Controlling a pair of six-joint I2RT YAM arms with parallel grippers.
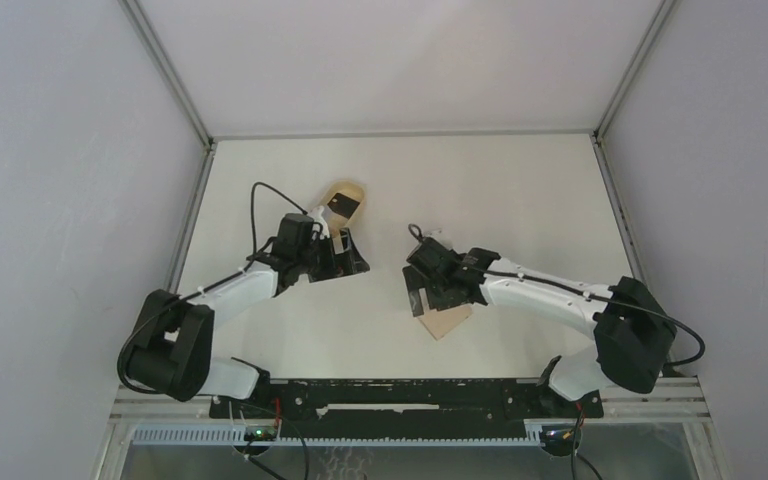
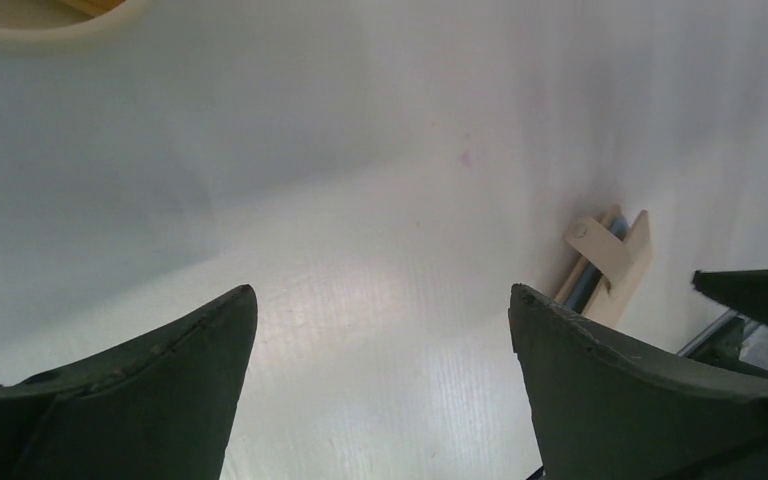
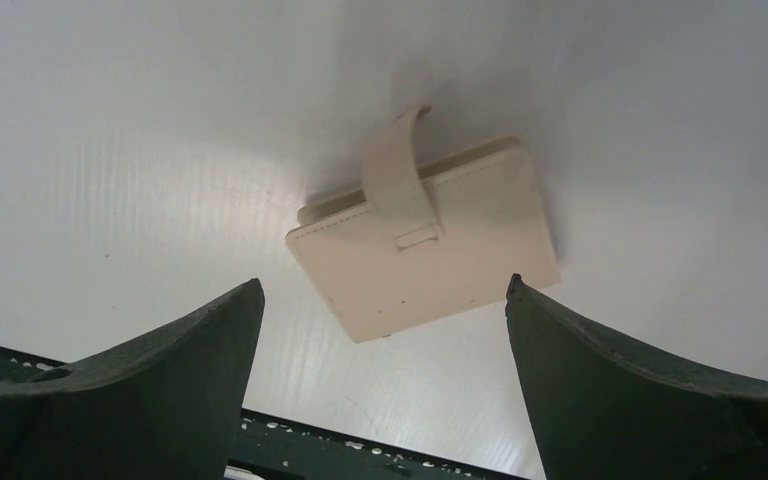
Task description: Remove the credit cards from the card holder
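Now, step in hand: looked like a fresh approach to the card holder (image 3: 425, 245), with the cards apparently not yet drawn out.
Right claw (image 3: 384, 282): stood wide open just above the holder, gripping nothing.
Left claw (image 2: 382, 290): stood wide open over bare tabletop (image 2: 360, 150), gripping nothing, well apart from the holder.
Holder's place: lay flat on the tabletop under the right claw, nearer the arm bases than the oval tray (image 1: 345, 195).
Doing it well: called for one claw pinning the closed side of the holder while the other nipped only the exposed card edge; would likely have gone better with a pull along the slot, low and straight, not upward.
Risk: could have dragged the whole light sleeve along if left unpinned.
Holder's look: showed as a flat tan sleeve, its strap (image 3: 400, 190) unfastened and curling up.
Credit cards (image 2: 590, 283): showed only as a thin blue edge between the tan layers, in the left wrist view; count could not be told.
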